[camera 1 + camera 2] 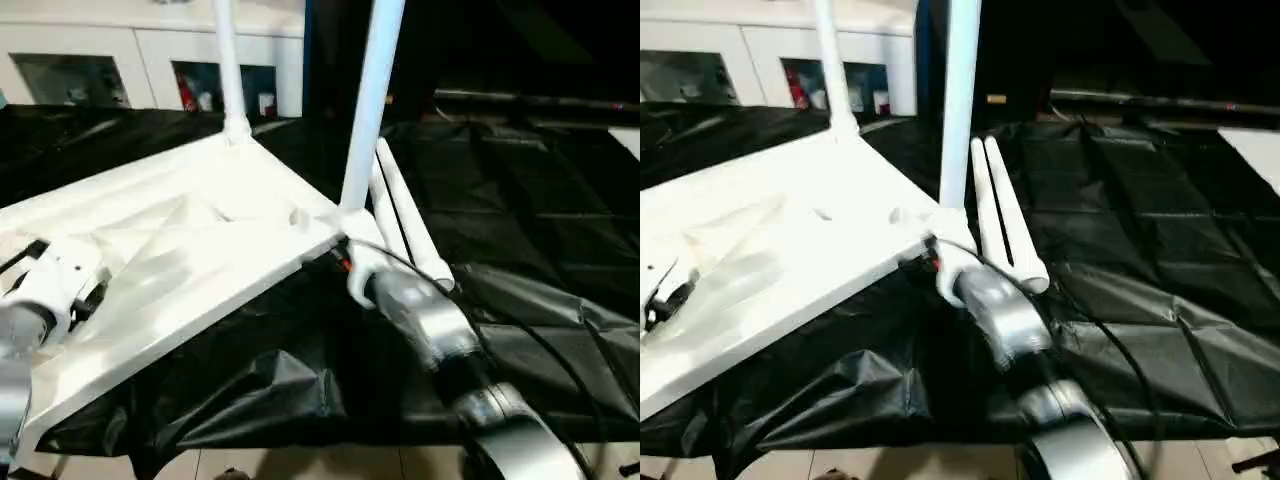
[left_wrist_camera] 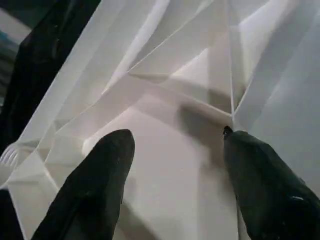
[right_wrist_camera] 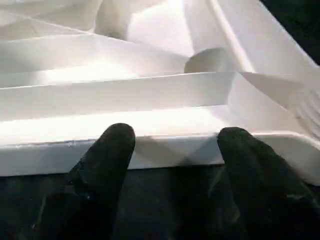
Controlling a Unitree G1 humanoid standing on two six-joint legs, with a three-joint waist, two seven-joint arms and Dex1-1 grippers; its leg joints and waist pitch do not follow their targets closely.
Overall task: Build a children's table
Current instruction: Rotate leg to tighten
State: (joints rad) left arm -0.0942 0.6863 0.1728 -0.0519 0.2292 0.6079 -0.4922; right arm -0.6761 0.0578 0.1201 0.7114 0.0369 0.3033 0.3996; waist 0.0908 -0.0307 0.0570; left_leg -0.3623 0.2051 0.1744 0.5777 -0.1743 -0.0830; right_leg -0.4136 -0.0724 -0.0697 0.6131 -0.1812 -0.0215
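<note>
the children's table is seen lying upside down on the desk, which is draped in a black, creased sheet, toward the desk's left side. two of its legs are already seated upright in the corner sockets at the far edge and the near right corner of the top. two more legs are left lying side by side on the black sheet, just beside the right edge of the tabletop. the task is judged to be about half done: two sockets are still to be filled, and the table would then have to be turned onto its feet.

the left end effector is held open over the ribbed underside, its two black fingers well apart with nothing between them. the right end effector is also seen open at the rim of the tabletop, near the corner with the fitted leg; no part is gripped by it, and whether the rim is touched cannot be told.

the table is made of smooth, glossy white plastic. the underside is crossed by thin raised ribs meeting at angles and is closed by a low rim. the legs are round and tapering, with blunt ends. the sheet is thin, slightly shiny and marked by fold lines in a grid. a white cabinet with glass doors is seen behind the desk.
</note>
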